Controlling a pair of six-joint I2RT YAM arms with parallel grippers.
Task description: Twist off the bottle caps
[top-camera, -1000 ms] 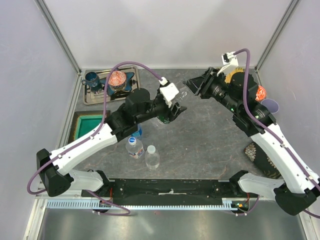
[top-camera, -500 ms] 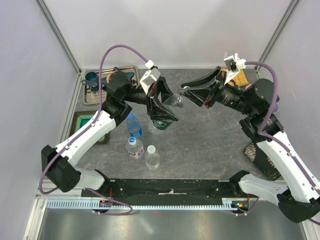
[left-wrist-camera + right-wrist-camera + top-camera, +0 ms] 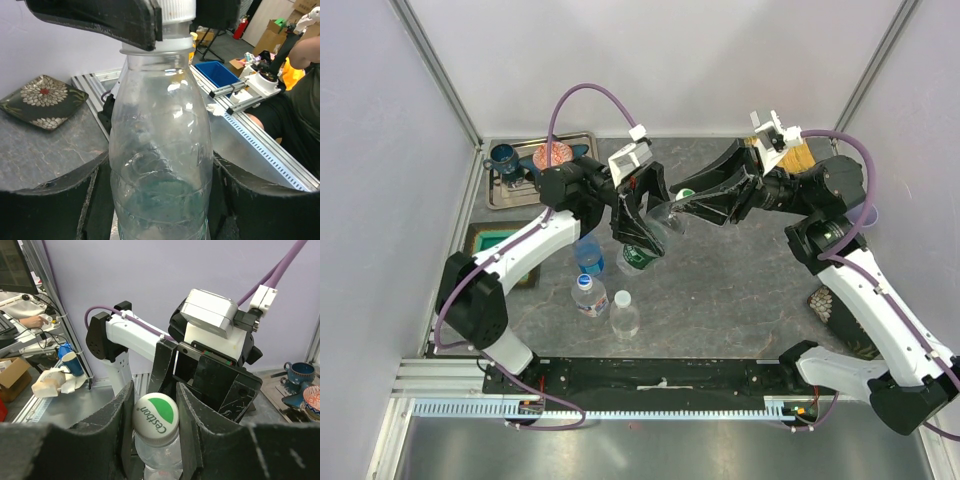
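Left gripper (image 3: 638, 222) clamps the lifted greenish bottle (image 3: 160, 165); right gripper (image 3: 685, 205) pinches its cap (image 3: 155, 420), not yet off. Three other bottles (image 3: 588, 293) stand capped.

Your bottle (image 3: 160, 165) greenish-clear, its cap (image 3: 156, 419) white with a green patch, plate (image 3: 42, 100) black with pale flowers, table (image 3: 720, 280) grey-marbled.

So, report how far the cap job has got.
Done: nothing visibly; no loose cap shows. In hand: the left gripper holds the greenish bottle by its body, and the right gripper is shut on its cap, which sits on the neck. Left: the blue-tinted bottle, labelled bottle and plain clear bottle stand on the table, the last two visibly capped.
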